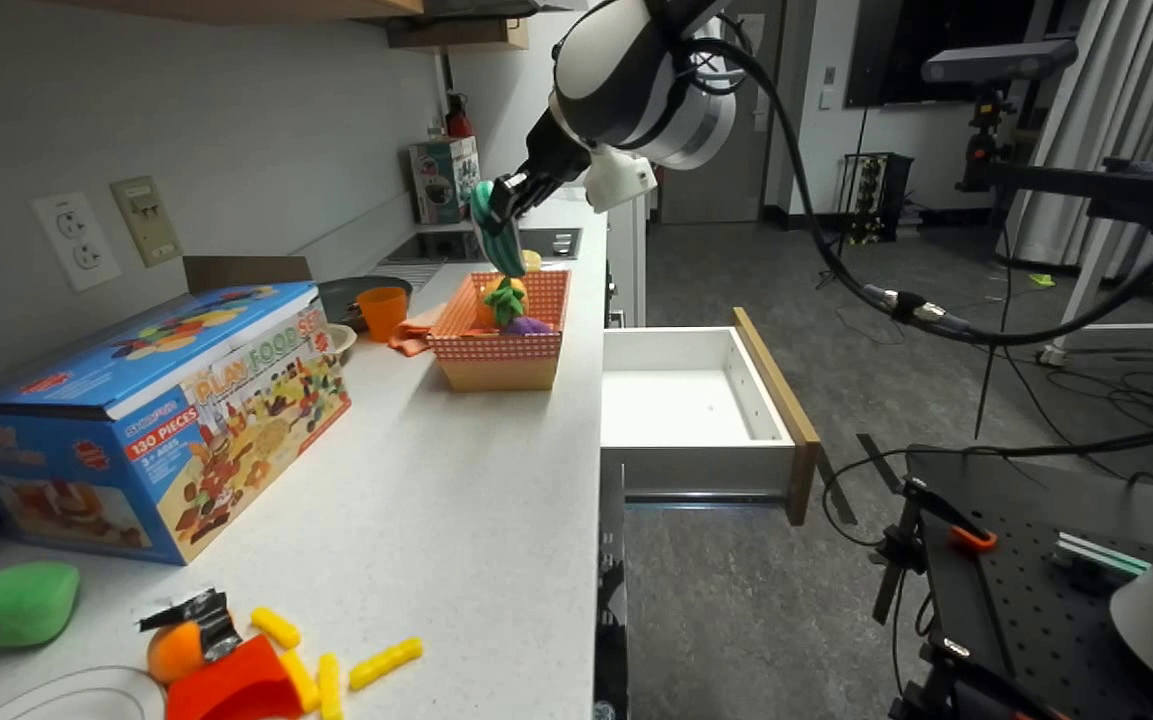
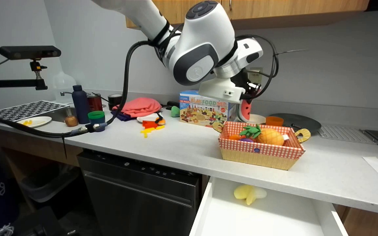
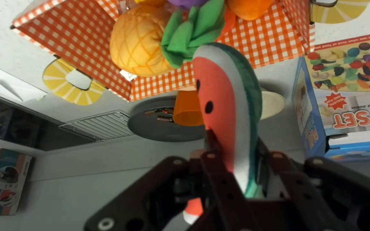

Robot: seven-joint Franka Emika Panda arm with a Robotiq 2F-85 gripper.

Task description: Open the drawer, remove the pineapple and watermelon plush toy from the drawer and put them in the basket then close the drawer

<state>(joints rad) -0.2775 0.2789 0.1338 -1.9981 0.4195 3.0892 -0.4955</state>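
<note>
My gripper [image 3: 235,145] is opening around the watermelon plush [image 3: 218,93], a red slice with a green and white rind. It still has it between its fingers above the basket [image 2: 257,159], a rectangular one with orange checked lining, a tan base and ring handles. The watermelon also shows in both exterior views [image 1: 498,238] [image 2: 244,110]. The pineapple plush [image 2: 270,136] lies inside the basket with orange and purple toys; in the wrist view the pineapple [image 3: 140,41] is partly behind the watermelon. The drawer [image 1: 681,385] stands open below the counter. A yellow and white plush [image 2: 249,193] lies in the drawer.
A blue play food box [image 1: 246,420] stands by the wall. An orange cup [image 2: 274,121] and a dark pan [image 2: 302,123] are behind the basket. A wire rack [image 2: 348,135] and red and yellow toys [image 1: 246,680] are on the counter. Cabinets [image 2: 293,9] hang above.
</note>
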